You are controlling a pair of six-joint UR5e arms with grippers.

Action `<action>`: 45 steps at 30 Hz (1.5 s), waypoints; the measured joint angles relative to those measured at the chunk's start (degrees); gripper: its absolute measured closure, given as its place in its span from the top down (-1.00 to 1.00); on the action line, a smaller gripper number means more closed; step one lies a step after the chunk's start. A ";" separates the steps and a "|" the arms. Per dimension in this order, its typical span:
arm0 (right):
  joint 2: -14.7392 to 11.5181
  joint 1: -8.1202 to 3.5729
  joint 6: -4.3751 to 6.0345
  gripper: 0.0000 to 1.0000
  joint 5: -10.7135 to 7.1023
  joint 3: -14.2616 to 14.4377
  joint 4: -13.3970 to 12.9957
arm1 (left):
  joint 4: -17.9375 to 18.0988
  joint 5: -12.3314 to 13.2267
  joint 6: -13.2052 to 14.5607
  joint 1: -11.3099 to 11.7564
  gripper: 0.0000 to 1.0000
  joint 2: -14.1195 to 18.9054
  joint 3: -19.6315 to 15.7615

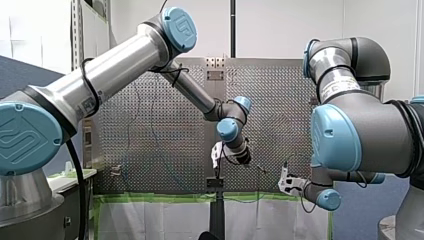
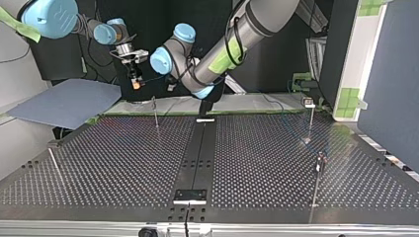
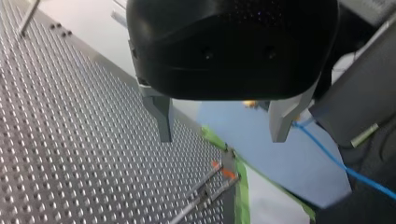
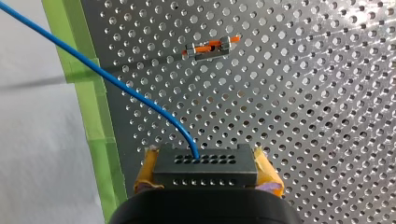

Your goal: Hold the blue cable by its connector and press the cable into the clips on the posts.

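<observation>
My right claw (image 4: pixel 205 175) is clenched on the black connector (image 4: pixel 205 164), with a yellow pad (image 4: pixel 145 173) pressing on either side. The blue cable (image 4: pixel 116 81) leaves the connector's face and arcs away over the green tape (image 4: pixel 91 107) at the edge of the perforated table (image 4: pixel 317 116). Ahead of that claw and well apart from it, a clip (image 4: pixel 212 47) with an orange lever tops one of the posts, and the cable does not touch it. My left claw (image 3: pixel 222 123) hangs released, its metal fingers (image 3: pixel 161 116) spread with nothing between them. The cable runs just beside one finger, not inside the gap. In the top view the right claw sits beyond the table's far left edge, near a thin post (image 2: pixel 155 112), and another post (image 2: pixel 310 118) stands at the far right. I judge the grasp on the connector done and the routing not yet begun, since no clip holds any cable. The next move calls for carrying the connector past the nearest clip so the cable lies across its mouth. Then it needs pressing down, perhaps with the left claw, under enough tension that it does not slip off.
</observation>
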 joint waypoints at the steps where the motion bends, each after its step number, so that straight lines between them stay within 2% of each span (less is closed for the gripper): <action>1: 0.00 0.01 0.01 -1.00 0.00 -0.01 0.00 | -0.64 -0.55 0.54 0.12 0.98 -0.65 0.66; 7: 0.00 0.02 0.04 -1.00 0.00 -0.01 0.00 | -3.77 -2.50 3.50 0.54 0.98 -3.54 3.76; 15: 0.00 0.23 0.05 -1.00 -0.02 -0.11 -0.02 | -7.47 -2.65 6.11 0.80 0.98 -4.35 7.41; 23: 0.00 0.33 0.05 -1.00 -0.03 -0.17 0.00 | -11.21 -1.59 3.88 0.97 0.98 -4.37 8.11; 35: 0.00 0.90 0.05 -1.00 -0.03 -0.35 0.05 | -16.92 -1.99 -1.47 1.39 0.98 -4.71 4.99; 39: 0.00 1.06 0.05 -1.00 -0.04 -0.41 0.08 | -18.80 -1.91 -1.77 1.71 0.98 -5.25 5.12; 45: 0.00 1.20 0.05 -1.00 -0.06 -0.44 0.12 | -21.72 0.00 -1.09 1.35 0.98 -7.75 7.37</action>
